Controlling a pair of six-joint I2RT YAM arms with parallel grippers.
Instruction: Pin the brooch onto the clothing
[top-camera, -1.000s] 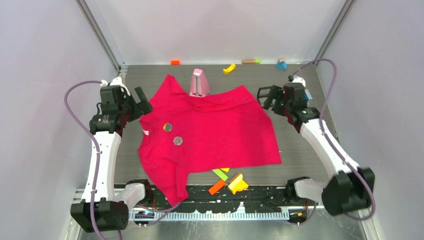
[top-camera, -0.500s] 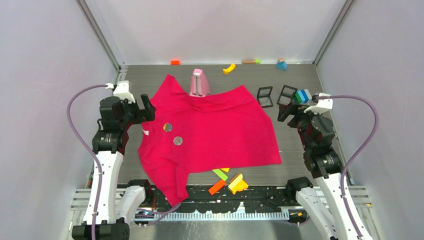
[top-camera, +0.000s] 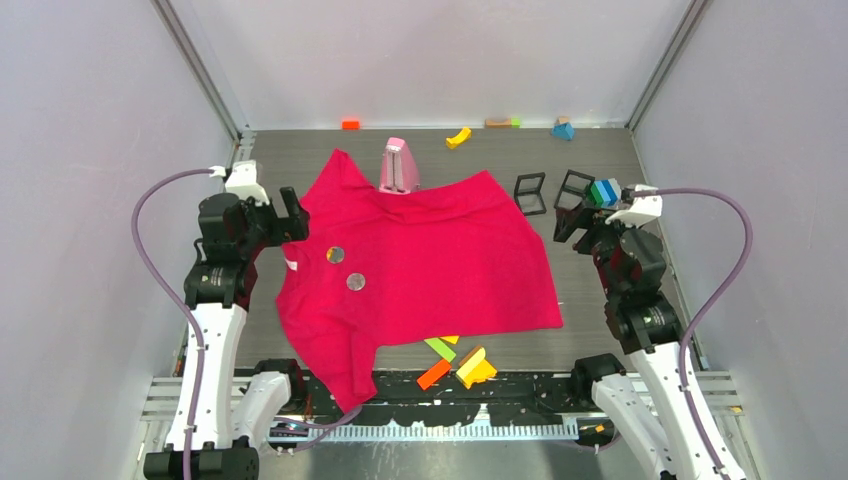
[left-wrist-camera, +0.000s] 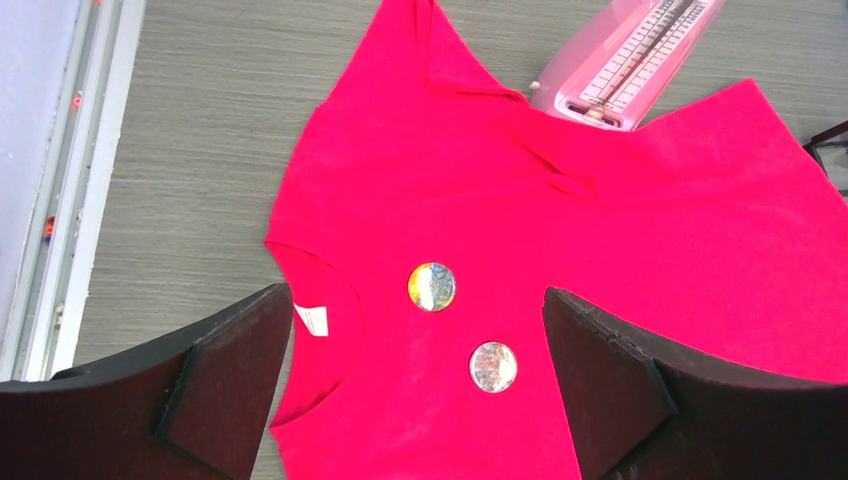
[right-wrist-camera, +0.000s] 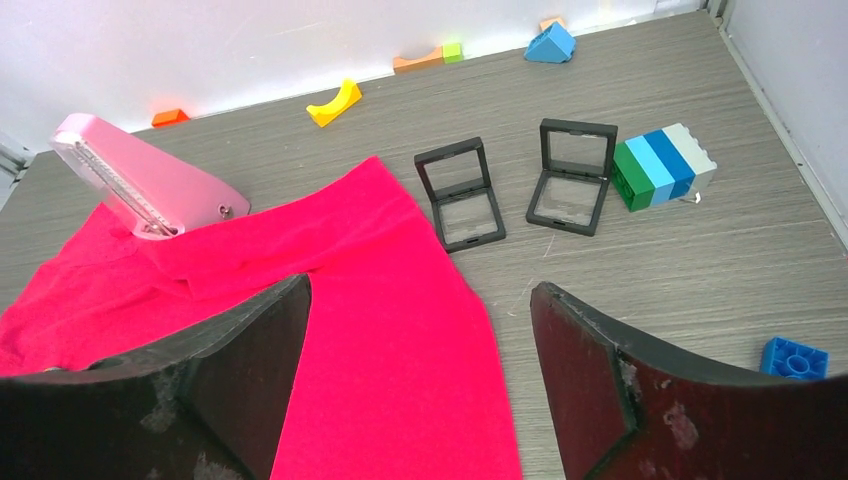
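Observation:
The crimson-pink T-shirt (top-camera: 430, 265) lies spread on the grey table; it also shows in the left wrist view (left-wrist-camera: 560, 230) and the right wrist view (right-wrist-camera: 400, 340). Two round brooches sit on it near the collar: a yellow-silver one (top-camera: 336, 255) (left-wrist-camera: 432, 287) and a silvery one (top-camera: 355, 282) (left-wrist-camera: 493, 367). My left gripper (top-camera: 290, 215) (left-wrist-camera: 420, 390) is open and empty, held above the shirt's collar side. My right gripper (top-camera: 568, 222) (right-wrist-camera: 420, 380) is open and empty, held above the shirt's right edge.
A pink metronome-like box (top-camera: 399, 166) rests at the shirt's far edge. Two black open cases (top-camera: 530, 193) (top-camera: 573, 188) and a striped brick stack (top-camera: 603, 192) lie at the right. Coloured blocks (top-camera: 458, 366) lie at the near edge; more sit along the back wall (top-camera: 458, 137).
The right arm pulled back from the table's middle over the last second and rose. The right gripper left the black cases. Little differs in the last half second.

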